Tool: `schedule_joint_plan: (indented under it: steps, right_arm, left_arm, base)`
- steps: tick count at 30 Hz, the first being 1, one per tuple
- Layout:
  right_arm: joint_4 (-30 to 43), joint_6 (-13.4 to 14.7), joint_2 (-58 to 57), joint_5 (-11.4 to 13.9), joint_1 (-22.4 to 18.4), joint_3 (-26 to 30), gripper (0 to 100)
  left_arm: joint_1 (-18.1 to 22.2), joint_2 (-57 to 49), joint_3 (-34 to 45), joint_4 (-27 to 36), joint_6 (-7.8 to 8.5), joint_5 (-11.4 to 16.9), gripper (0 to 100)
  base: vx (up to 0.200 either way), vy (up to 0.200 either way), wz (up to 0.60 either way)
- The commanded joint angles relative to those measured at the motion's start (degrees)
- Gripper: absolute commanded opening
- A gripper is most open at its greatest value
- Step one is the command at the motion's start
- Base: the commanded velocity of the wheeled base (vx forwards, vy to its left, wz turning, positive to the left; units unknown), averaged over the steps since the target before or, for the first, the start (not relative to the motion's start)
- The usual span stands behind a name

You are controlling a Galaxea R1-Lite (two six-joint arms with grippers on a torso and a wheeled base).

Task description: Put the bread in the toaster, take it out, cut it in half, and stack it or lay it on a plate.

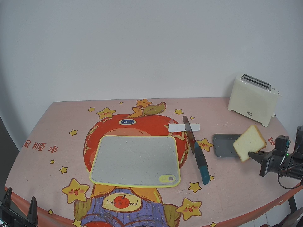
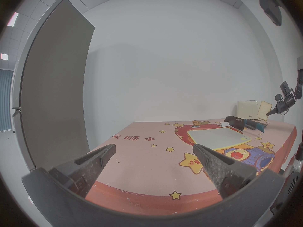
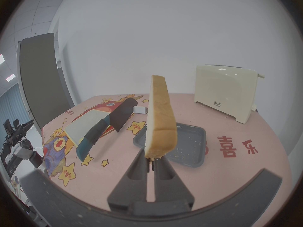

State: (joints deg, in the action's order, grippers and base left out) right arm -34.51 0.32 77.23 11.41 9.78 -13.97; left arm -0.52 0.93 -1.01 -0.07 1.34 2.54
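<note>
Left pincer [image 2: 154, 148] agape, right pincer [image 3: 151, 160] tight.

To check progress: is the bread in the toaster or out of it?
Out. The right gripper holds the bread in the air near the tray, apart from the toaster.

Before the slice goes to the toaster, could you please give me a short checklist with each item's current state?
1. Right gripper shut on the bread slice: ok.
2. Slice held clear above the grey tray: ok.
3. Toaster upright, slots facing up: ok.
4. Toaster slots empty: cannot tell.
5. Left gripper open, at the table's near left edge, out of the way: ok.
6. Knife beside the cutting board, off the path: ok.
</note>
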Motion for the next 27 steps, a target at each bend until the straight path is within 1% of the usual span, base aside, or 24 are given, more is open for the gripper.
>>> schedule_joint_plan:
  steps: [1, 4, 5, 6, 7, 8, 9, 12, 13, 17, 18, 19, 20, 22, 23, 24, 26, 27]
  right_arm:
    - [-0.1, 0.4, -0.2, -0.3, -2.4, -0.4, 0]
    - [-0.1, 0.5, -0.5, 0.2, -6.6, -2.5, 0]
    - [-0.1, 0.5, -0.5, 0.2, -6.6, -2.5, 0]
    - [0.3, 0.6, -0.8, 0.9, -7.9, -5.9, 0]
    - [0.4, 0.6, -0.7, 1.0, -8.0, -6.2, 0]
    - [0.8, 1.4, -0.7, 1.6, -9.5, -9.2, 0]
    - [1.0, 1.4, -0.5, 1.9, -10.4, -10.6, 0]
    - [2.4, 0.5, -0.1, 2.7, -10.7, -12.9, 0]
    - [3.4, -0.7, -0.2, 2.8, -10.6, -13.7, 0]
    - [9.6, -8.4, -0.5, 3.9, -10.5, -18.0, 0]
    - [9.6, -8.4, -0.5, 3.9, -10.5, -18.0, 0]
    - [12.7, -10.3, -0.9, 4.6, -10.5, -19.5, 0]
    - [13.9, -10.8, -0.9, 4.7, -10.5, -20.7, 0]
    - [15.4, -11.0, -0.7, 4.7, -10.4, -23.1, 0]
    - [15.4, -11.0, -0.7, 4.7, -10.4, -23.1, 0]
    - [16.9, -12.4, -0.6, 4.7, -9.7, -25.3, 0]
    - [18.7, -14.2, -0.4, 4.7, -8.7, -27.7, 0]
    - [23.0, -16.4, -0.5, 4.7, -8.0, -30.5, 0]
  left_arm:
    - [0.0, -0.5, 1.0, 0.0, -0.02, 0.0, 100]
    - [0.0, -0.5, 1.0, 0.0, -0.02, 0.0, 100]
    - [0.0, -0.5, 1.0, 0.0, -0.02, 0.0, 100]
    - [0.0, -0.5, 1.0, 0.0, -0.02, 0.0, 100]
    - [0.0, -0.5, 1.0, 0.0, -0.02, -0.1, 100]
    - [0.0, -0.5, 1.0, 0.0, -0.02, 0.0, 100]
    - [0.0, -0.5, 1.0, 0.0, -0.02, 0.0, 100]
    - [0.0, -0.5, 1.0, 0.0, -0.02, 0.0, 100]
    - [0.0, -0.5, 1.0, 0.0, -0.02, -0.1, 100]
    - [0.0, -0.5, 1.0, 0.0, 0.07, 0.0, 100]
    - [0.0, -0.5, 1.0, 0.0, 0.07, 0.0, 100]
    - [0.0, -0.5, 1.0, 0.0, -0.02, 0.0, 100]
    - [0.0, -0.5, 1.0, 0.0, 0.07, 0.0, 100]
    - [0.0, -0.5, 1.0, 0.0, -0.02, 0.0, 100]
    - [0.0, -0.5, 1.0, 0.0, -0.02, 0.0, 100]
    - [0.0, -0.5, 1.0, 0.0, -0.02, 0.0, 100]
    - [0.0, -0.5, 1.0, 0.0, -0.02, 0.0, 100]
    - [0.0, -0.5, 1.0, 0.0, -0.02, 0.0, 100]
  base:
    - [0.000, 0.000, 0.00]
    - [0.000, 0.000, 0.00]
    - [0.000, 0.000, 0.00]
    - [0.000, 0.000, 0.00]
    - [0.000, 0.000, 0.00]
    - [0.000, 0.000, 0.00]
    - [0.000, 0.000, 0.00]
    - [0.000, 0.000, 0.00]
    - [0.000, 0.000, 0.00]
    - [0.000, 0.000, 0.00]
    - [0.000, 0.000, 0.00]
    - [0.000, 0.000, 0.00]
    - [0.000, 0.000, 0.00]
    - [0.000, 0.000, 0.00]
    - [0.000, 0.000, 0.00]
    - [0.000, 0.000, 0.00]
    - [0.000, 0.000, 0.00]
    - [0.000, 0.000, 0.00]
